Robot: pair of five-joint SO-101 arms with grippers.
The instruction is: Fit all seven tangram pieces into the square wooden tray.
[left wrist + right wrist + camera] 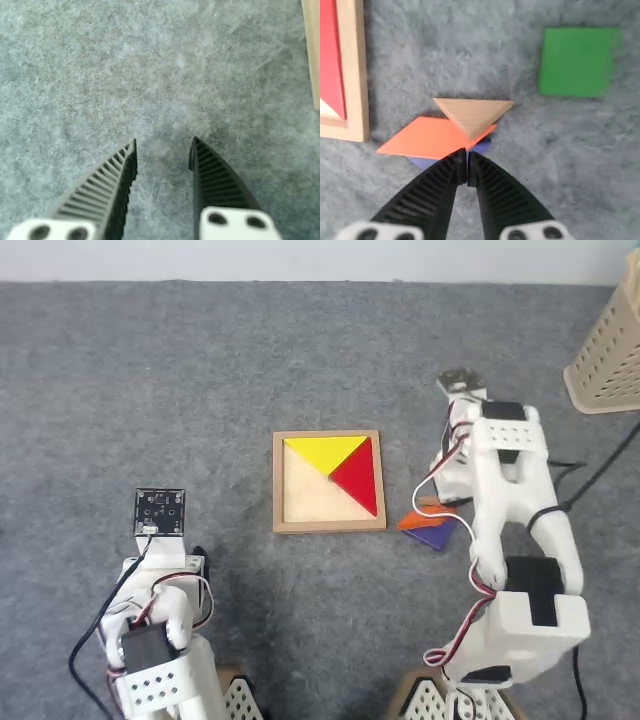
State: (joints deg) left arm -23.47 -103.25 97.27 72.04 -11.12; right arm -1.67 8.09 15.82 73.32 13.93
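Note:
The square wooden tray lies mid-table on grey carpet, holding a yellow triangle and a red triangle. Just right of the tray, an orange parallelogram lies over a purple piece, and a plain wooden triangle rests on the orange one's edge. A green square sits apart from this pile. My right gripper is shut, its tips at the purple piece's corner with nothing held. At the near left my left gripper stands open over bare carpet.
A beige perforated basket stands at the far right edge. The tray's edge shows in the left wrist view, well away from the fingers. Cables trail along both arms.

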